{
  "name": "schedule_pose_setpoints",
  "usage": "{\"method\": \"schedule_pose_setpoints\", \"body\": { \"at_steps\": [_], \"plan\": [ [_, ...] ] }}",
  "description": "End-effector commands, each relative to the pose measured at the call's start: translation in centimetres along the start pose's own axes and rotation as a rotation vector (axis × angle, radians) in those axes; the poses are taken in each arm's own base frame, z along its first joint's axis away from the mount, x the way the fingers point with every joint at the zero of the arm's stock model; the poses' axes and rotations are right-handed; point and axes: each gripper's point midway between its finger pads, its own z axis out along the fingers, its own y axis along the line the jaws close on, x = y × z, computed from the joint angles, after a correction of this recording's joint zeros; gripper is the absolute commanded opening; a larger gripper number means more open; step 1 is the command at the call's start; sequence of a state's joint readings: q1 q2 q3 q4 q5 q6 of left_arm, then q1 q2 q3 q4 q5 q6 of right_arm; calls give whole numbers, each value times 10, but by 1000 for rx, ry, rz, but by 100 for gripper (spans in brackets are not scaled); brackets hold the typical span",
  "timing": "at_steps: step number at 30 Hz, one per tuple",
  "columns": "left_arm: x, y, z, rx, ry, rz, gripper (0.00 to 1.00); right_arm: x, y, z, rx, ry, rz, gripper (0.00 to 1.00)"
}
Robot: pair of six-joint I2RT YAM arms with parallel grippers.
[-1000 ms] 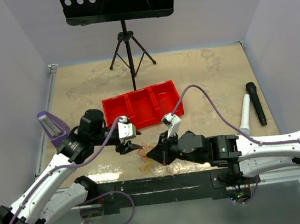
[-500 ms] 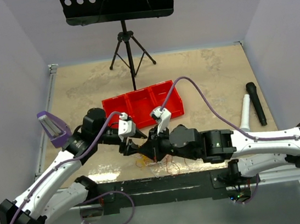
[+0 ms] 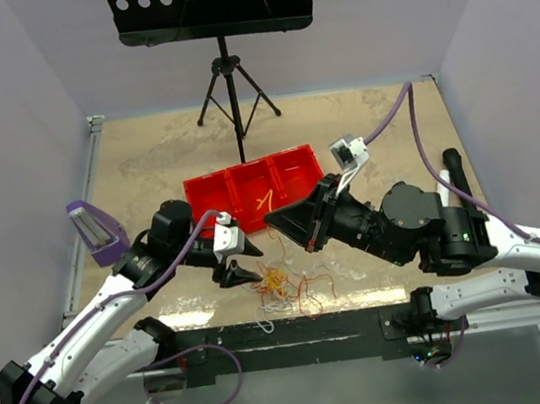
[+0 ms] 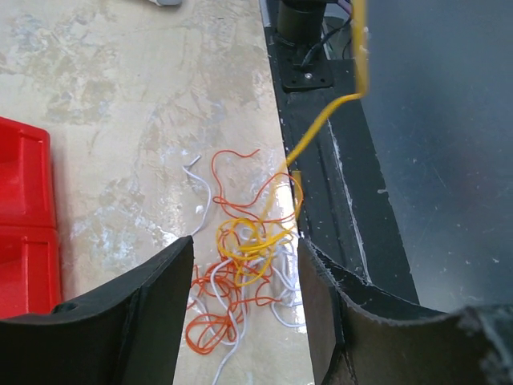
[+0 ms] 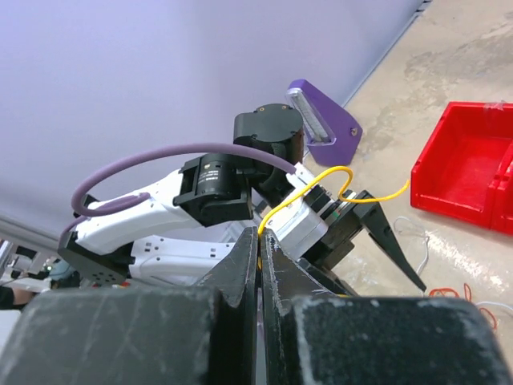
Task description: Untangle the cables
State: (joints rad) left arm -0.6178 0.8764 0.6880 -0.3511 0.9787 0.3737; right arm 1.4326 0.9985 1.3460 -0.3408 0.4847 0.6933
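The cables (image 3: 283,286) lie in a loose clump of orange, yellow and white strands near the table's front edge; the left wrist view shows the same cables (image 4: 240,273). My left gripper (image 3: 242,266) stands open just left of the clump, its fingers (image 4: 164,281) either side of it, with nothing between them. My right gripper (image 3: 274,220) is raised over the red tray, shut on one yellow cable (image 5: 321,180). That yellow cable (image 4: 321,128) still runs down into the clump, and its free end (image 3: 264,201) curls over the tray.
A red three-compartment tray (image 3: 211,192) sits behind the clump. A music stand tripod (image 3: 231,88) stands at the back. A black microphone (image 3: 461,187) and a white cylinder (image 3: 443,201) lie at right, a purple holder (image 3: 95,232) at left. The black table edge (image 3: 297,333) runs just in front.
My right gripper has lifted up and back to the right, away from the clump, drawing a yellow cable up with it. The clump now shows uncovered. The left gripper shifted only slightly.
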Motion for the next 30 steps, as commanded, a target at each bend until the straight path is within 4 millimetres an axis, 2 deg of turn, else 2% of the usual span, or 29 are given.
{"method": "schedule_pose_setpoints", "body": {
  "at_steps": [1, 5, 7, 9, 11, 12, 15, 18, 19, 23, 26, 30],
  "plan": [
    [-2, -14, -1, 69, -24, 46, 59, -16, -2, 1, 36, -43, -29, 0],
    [-10, -11, 0, 54, -46, 33, 61, -39, 8, 0, 43, -90, -50, 0],
    [-25, -8, 0, 40, -89, 12, 69, -52, 18, -1, 11, -120, -51, 0],
    [-51, -5, -2, 28, -163, 22, 70, -55, 27, 3, -14, -130, -52, 0],
    [-78, -5, -4, 32, -240, 34, 77, -51, 33, 11, -31, -120, -56, 0],
    [-85, -8, -5, 44, -262, 5, 77, -47, 35, 16, -37, -111, -63, 0],
    [-91, -13, -4, 83, -291, -42, 79, -41, 39, 25, -45, -103, -64, 0],
    [-93, -20, -3, 105, -334, -44, 79, -42, 46, 29, -67, -119, -63, 0],
    [-100, -25, -3, 126, -365, -24, 79, -46, 47, 30, -68, -131, -62, 0],
    [-94, -44, 4, 211, -354, -26, 78, -57, 50, 35, -48, -162, -76, 0],
    [-75, -46, 8, 232, -303, -4, 77, -67, 55, 36, -49, -186, -88, 0],
    [-45, -37, 15, 193, -222, 46, 76, -93, 63, 29, -47, -237, -98, 0]
  ]
}}
